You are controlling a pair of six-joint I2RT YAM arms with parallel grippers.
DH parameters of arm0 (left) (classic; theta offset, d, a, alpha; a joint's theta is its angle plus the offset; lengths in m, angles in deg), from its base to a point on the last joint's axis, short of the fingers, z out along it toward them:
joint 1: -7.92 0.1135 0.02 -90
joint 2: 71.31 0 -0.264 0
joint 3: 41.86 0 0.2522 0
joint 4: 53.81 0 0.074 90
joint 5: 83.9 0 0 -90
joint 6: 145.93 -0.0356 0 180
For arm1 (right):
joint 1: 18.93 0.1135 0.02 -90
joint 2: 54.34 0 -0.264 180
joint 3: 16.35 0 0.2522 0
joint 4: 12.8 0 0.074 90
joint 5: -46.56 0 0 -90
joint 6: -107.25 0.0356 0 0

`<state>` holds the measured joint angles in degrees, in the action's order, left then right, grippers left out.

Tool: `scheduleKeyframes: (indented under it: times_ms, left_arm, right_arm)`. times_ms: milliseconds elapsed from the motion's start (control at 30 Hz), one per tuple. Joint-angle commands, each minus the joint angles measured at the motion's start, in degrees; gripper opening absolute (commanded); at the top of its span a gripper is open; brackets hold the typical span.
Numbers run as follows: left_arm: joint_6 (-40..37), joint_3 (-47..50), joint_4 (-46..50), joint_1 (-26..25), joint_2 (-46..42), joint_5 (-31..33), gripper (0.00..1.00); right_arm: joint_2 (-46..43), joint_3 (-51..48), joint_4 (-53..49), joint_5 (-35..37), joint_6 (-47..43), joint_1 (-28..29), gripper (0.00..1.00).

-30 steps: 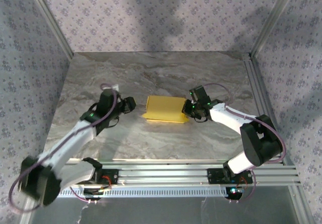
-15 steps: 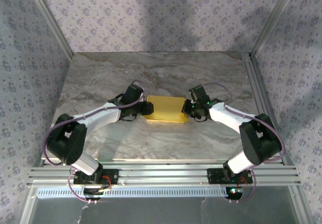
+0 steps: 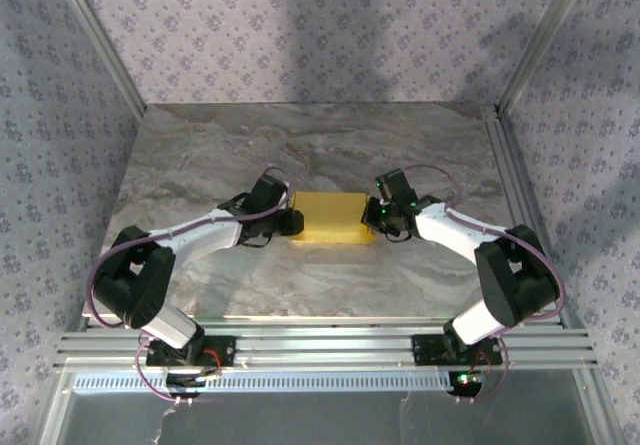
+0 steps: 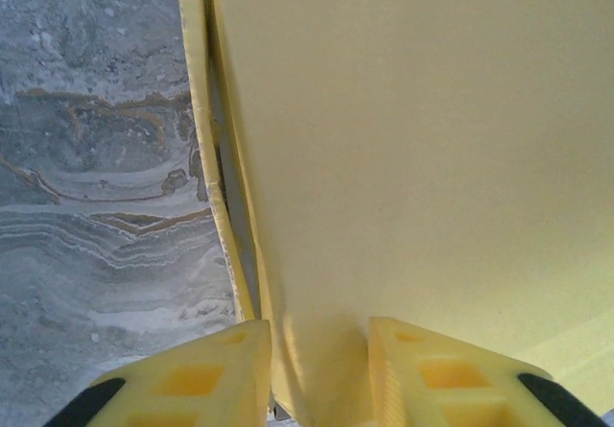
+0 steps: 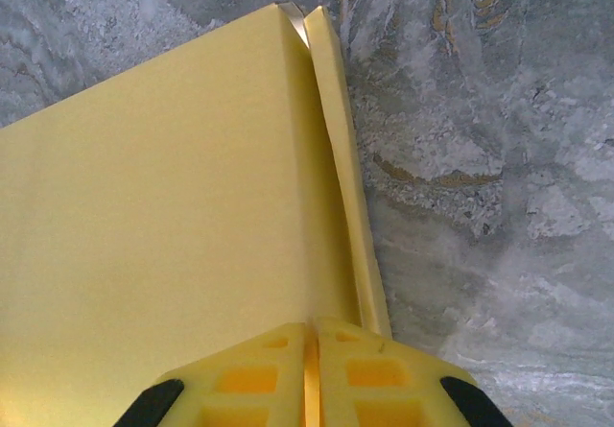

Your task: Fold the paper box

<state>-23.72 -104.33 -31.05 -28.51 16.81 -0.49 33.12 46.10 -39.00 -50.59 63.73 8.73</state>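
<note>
While seemingly anchoring the flat yellow card box point(image 3: 330, 217) on the marbled counter point(image 3: 300, 145) with right end effector point(image 5: 310, 345) clamped on its edge, straddles opposite edge with left end effector point(image 4: 321, 345), grip unclear.

Through my right wrist camera, I see the right end effector point(image 5: 309, 341) with its two yellow fingers point(image 5: 240, 379) pinched together on a thin yellow edge of the paper box point(image 5: 163, 235). A narrow side flap point(image 5: 343, 177) runs along the box's right edge and gaps slightly from the top panel at the far corner. Grey marbled desk point(image 5: 499, 139) lies to the right of the box and beyond it.
</note>
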Motion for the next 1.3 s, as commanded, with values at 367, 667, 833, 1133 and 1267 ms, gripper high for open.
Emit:
scheduleKeyframes:
  times_ms: [367, 667, 833, 1133, 1267]
  left_arm:
    - [1.9, 4.9, -3.8, -2.0, 1.7, 4.2, 0.16]
    - [0.8, 2.5, 0.1, -4.9, 0.5, 8.3, 0.1]
    - [0.7, 1.2, 3.6, -6.5, -1.4, 12.9, 0.28]
    - [-2.9, -0.4, 11.9, -6.8, -10.5, 19.1, 0.45]
    - [-6.8, -0.9, 14.7, -7.0, -12.6, 17.1, 0.47]
  right_arm:
    - [4.8, 0.2, -2.5, 4.4, -2.0, 1.6, 0.06]
    - [3.4, 1.7, -5.0, 6.7, -3.8, 1.7, 0.04]
    - [1.5, 2.9, -7.2, 7.4, -5.0, 1.7, 0.09]
    - [-4.7, 4.4, -13.0, 12.2, -8.6, 2.0, 0.28]
    - [-7.4, 3.4, -14.9, 13.8, -10.0, 3.1, 0.29]
